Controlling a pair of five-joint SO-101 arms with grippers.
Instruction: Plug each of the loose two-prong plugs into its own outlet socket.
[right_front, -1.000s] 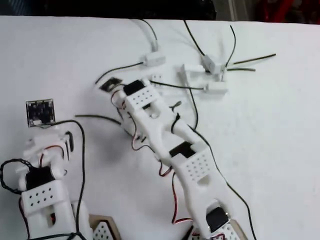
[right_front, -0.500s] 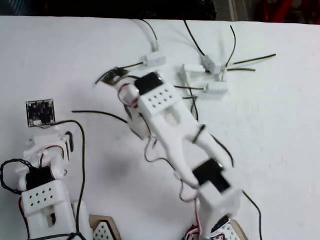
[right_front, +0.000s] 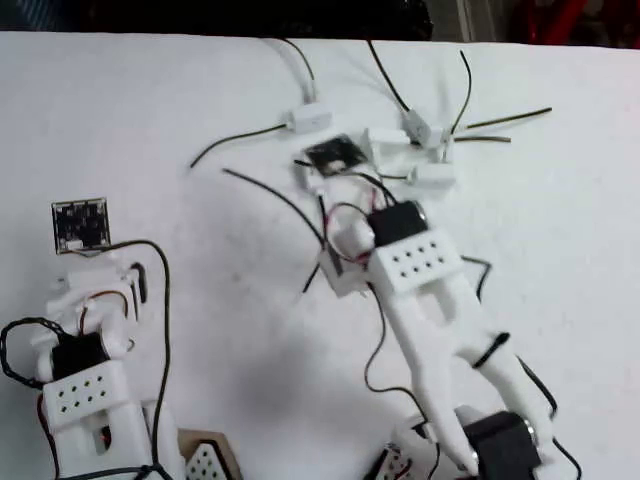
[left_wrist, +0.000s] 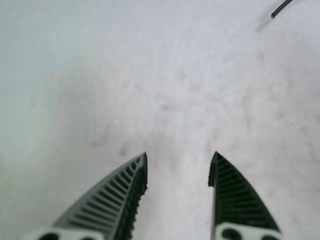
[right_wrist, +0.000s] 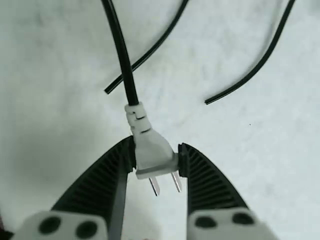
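My right gripper (right_wrist: 155, 161) is shut on a white two-prong plug (right_wrist: 151, 152); its prongs point back toward the wrist and its black cord (right_wrist: 120, 55) runs away over the table. In the high view the right gripper (right_front: 328, 160) sits in front of the white outlet sockets. My left gripper (left_wrist: 180, 156) is open above bare table, and in the high view the left gripper (right_front: 82, 228) sits at the near left.
Several loose black cords (right_front: 270, 195) lie across the middle and back of the white table (right_front: 120, 110). Two cut cord ends (right_wrist: 206, 101) lie just past the held plug. The table's left and far right have free room.
The right arm has swung to the right, from left of the sockets to in front of them, dragging the black cord along. The left arm has stayed still.
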